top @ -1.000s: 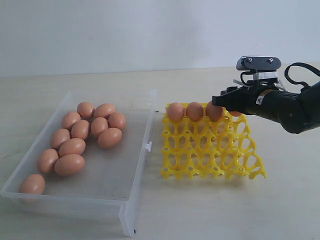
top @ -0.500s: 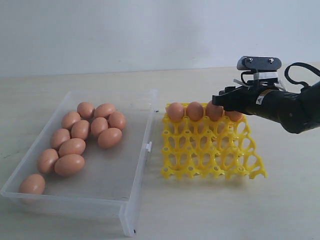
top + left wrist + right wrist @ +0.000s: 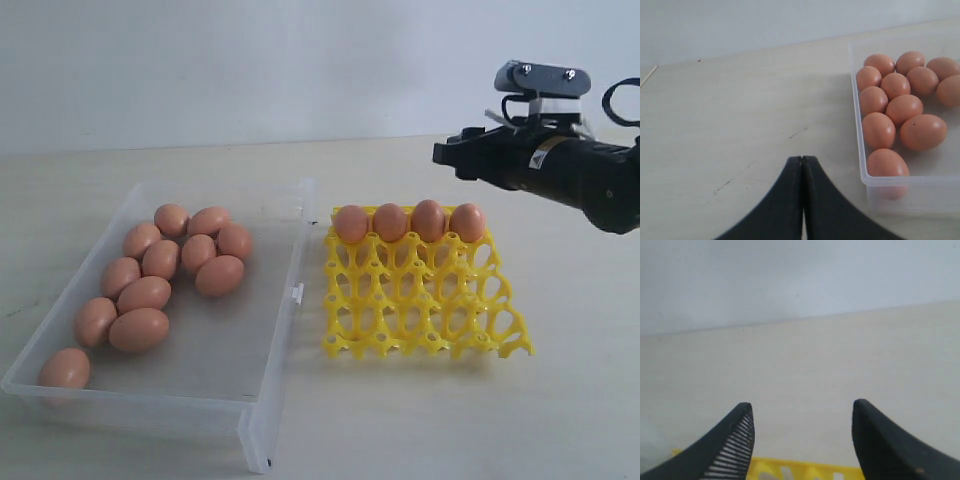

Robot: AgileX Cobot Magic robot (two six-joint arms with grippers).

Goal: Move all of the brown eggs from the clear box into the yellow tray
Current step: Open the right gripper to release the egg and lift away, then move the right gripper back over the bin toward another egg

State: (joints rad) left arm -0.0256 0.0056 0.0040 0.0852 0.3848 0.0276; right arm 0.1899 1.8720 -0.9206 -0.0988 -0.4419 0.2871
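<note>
Right fingers (image 3: 737, 440) stand wide apart, holding nothing, raised clear of the load. The yellow tray (image 3: 425, 310) lies just below them, and four brown eggs (image 3: 428, 220) fill the tray row nearest the fingertips. Left fingers (image 3: 790, 190) are pressed together, empty, over bare table (image 3: 730, 125). The clear box (image 3: 860, 165) lies near, ahead and to one side, with twelve more eggs grouped inside.

box (image 3: 296, 250) left of tray (image 3: 428, 346), 4 eggs (image 3: 390, 222) in back row
</note>
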